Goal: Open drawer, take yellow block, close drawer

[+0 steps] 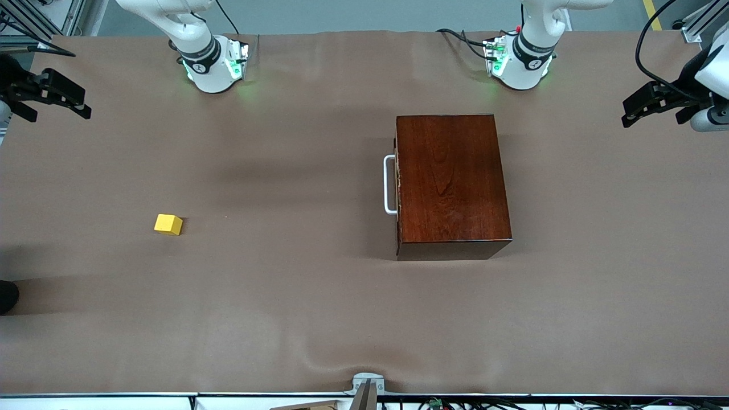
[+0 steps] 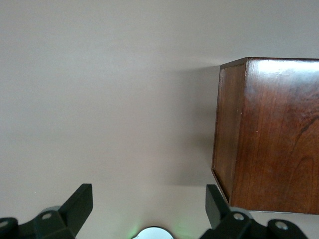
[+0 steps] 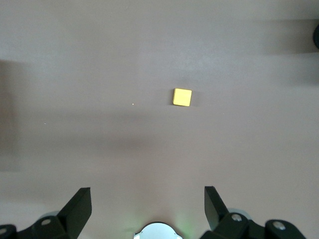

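Note:
The mahogany box [image 1: 450, 179] stands on the brown table, toward the left arm's end. Its drawer is shut, with only the white handle [image 1: 389, 185] showing on the side that faces the right arm's end. The yellow block [image 1: 168, 224] lies on the bare table toward the right arm's end, well apart from the box. My left gripper [image 1: 641, 108] is open and empty, up at the left arm's end of the table. Its wrist view shows the box [image 2: 269, 134] beside open fingers [image 2: 79, 204]. My right gripper [image 1: 62, 97] is open and empty over the right arm's end. Its wrist view shows the block [image 3: 182, 97].
The two arm bases [image 1: 213, 65] [image 1: 521, 62] stand along the table edge farthest from the front camera. A metal clamp [image 1: 367, 387] sits at the nearest edge. A dark object [image 1: 7, 296] pokes in at the right arm's end.

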`<state>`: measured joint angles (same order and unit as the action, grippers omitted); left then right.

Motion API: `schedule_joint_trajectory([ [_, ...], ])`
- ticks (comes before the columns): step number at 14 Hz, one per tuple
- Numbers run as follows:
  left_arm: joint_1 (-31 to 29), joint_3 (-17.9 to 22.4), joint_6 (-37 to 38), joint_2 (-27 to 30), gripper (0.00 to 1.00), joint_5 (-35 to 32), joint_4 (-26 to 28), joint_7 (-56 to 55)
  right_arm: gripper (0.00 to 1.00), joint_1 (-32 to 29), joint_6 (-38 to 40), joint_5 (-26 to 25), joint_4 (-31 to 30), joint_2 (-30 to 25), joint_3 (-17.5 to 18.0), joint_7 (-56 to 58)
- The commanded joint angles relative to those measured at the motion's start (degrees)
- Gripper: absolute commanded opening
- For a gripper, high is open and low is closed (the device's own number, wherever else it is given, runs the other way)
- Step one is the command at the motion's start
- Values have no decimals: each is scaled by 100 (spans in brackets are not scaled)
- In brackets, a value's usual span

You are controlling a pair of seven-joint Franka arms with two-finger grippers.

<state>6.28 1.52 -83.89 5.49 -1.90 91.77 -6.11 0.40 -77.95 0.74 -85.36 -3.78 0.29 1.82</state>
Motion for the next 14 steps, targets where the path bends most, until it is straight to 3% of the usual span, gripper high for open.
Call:
schedule_joint_trajectory([
  [1,-345,-360,13,-40,100,102,-89,83,100,-110,-10,-4,-122,-123,50,99],
  [6,-558,-626,22,-40,100,102,-72,39,100,-110,-10,5,-122,-123,50,90],
  [14,-488,-644,39,-128,100,14,-116,13,100,-119,-1,14,-122,-123,50,90],
])
